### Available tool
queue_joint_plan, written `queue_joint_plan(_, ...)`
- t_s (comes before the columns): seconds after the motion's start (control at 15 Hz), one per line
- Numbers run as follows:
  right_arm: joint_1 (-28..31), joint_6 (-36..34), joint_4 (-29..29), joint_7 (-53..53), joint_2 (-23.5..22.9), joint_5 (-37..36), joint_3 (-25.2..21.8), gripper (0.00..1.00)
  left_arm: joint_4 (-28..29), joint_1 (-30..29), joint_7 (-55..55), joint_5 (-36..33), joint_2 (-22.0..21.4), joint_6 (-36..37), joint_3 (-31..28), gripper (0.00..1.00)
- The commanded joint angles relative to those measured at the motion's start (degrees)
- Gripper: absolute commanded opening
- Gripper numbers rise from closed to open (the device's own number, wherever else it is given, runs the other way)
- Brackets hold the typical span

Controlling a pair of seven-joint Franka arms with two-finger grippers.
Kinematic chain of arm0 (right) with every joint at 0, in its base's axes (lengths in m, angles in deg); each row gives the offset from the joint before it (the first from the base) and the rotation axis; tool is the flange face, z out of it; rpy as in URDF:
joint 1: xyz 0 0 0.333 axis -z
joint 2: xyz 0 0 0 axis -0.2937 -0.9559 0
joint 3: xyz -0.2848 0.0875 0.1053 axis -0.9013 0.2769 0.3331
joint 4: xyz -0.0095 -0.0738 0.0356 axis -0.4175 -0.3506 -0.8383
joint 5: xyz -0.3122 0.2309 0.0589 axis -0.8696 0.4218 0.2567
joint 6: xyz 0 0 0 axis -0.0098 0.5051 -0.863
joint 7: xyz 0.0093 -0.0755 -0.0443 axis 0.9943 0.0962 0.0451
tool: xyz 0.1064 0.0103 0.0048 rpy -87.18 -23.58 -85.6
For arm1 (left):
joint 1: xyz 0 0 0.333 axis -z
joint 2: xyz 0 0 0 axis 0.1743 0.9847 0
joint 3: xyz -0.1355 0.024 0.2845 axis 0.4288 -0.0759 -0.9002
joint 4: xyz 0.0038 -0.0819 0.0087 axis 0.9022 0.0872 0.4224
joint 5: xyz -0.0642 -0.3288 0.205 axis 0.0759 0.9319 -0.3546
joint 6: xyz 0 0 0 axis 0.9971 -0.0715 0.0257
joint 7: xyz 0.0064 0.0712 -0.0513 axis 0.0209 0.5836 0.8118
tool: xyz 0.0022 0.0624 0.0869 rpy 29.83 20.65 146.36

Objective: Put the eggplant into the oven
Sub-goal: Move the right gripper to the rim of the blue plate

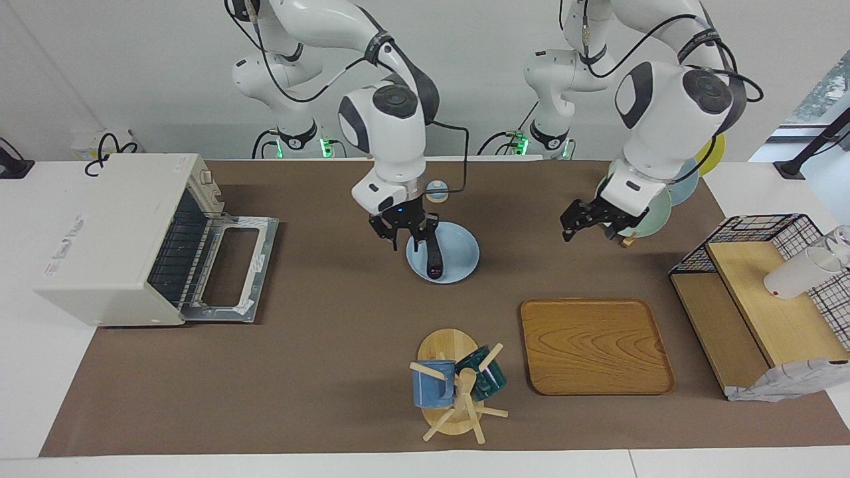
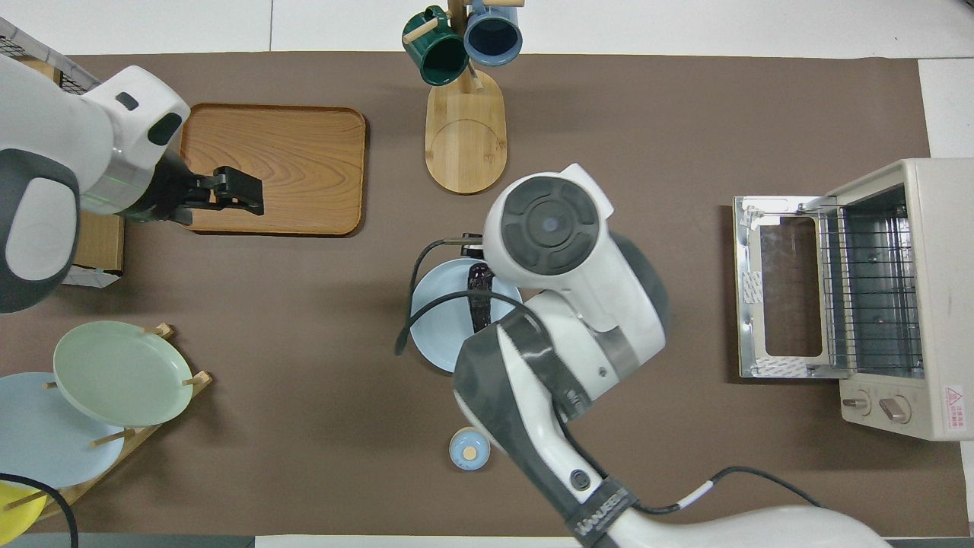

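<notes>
Eggplant lies on the blue plate; right pincer is well above it, part-spread, not yet pinching. Best to grip mid-body and lift level toward the open oven. Left pincer moves spread over the table.

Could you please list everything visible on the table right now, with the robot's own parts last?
eggplant: one, dark purple, lying on the blue plate
blue plate: one, light blue, mid-table
oven: one, white, door open, right arm's end
bell: one, blue, nearer the robots than the blue plate
mug tree: one, wooden, holding a blue mug and a green mug
tray: one, wooden, beside the mug tree
racked plates: three, green, blue, yellow, left arm's end
wire basket: one, black, left arm's end
cup: one, white, in the wire basket
right gripper: above the eggplant's end away from the stem
left gripper: raised, over the tray
</notes>
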Motion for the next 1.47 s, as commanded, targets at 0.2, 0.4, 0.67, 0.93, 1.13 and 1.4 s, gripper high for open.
queue_joint_plan(0.2, -9.6, 0.68, 9.97, 11.98, -10.53, -3.06, -0.23, 0.46, 0.75, -3.68, 5.11, -3.79, -6.05, 7.23, 0.76, 1.0)
queue_joint_plan(0.4, -10.75, 4.1, 6.03, 11.63, -10.1, -4.48, -0.14, 0.47, 3.2, -3.68, 4.67, -3.79, -9.39, 9.26, 0.76, 1.0)
queue_joint_plan(0.67, -10.84, 12.27, 0.03, 11.45, -9.65, -4.39, -0.05, 0.47, 2.25, -3.76, 4.84, -3.88, -9.14, 9.09, 0.67, 1.0)
queue_joint_plan(0.93, -10.31, 13.43, 0.03, 7.77, -10.27, -4.92, -0.14, 0.47, -2.31, -5.08, 5.19, -5.72, -7.3, 13.28, 0.76, 1.0)
queue_joint_plan(1.13, -10.75, 14.57, -0.49, 7.67, -10.53, -4.39, 0.21, 0.47, -7.94, -5.26, 5.28, -5.64, -5.45, 21.64, 0.93, 1.0)
queue_joint_plan(1.4, -12.07, 19.56, -5.4, 7.41, -9.66, -4.39, 0.21, 0.49, -6.73, -7.97, 5.81, -3.72, -5.45, 22.45, 1.37, 1.0)
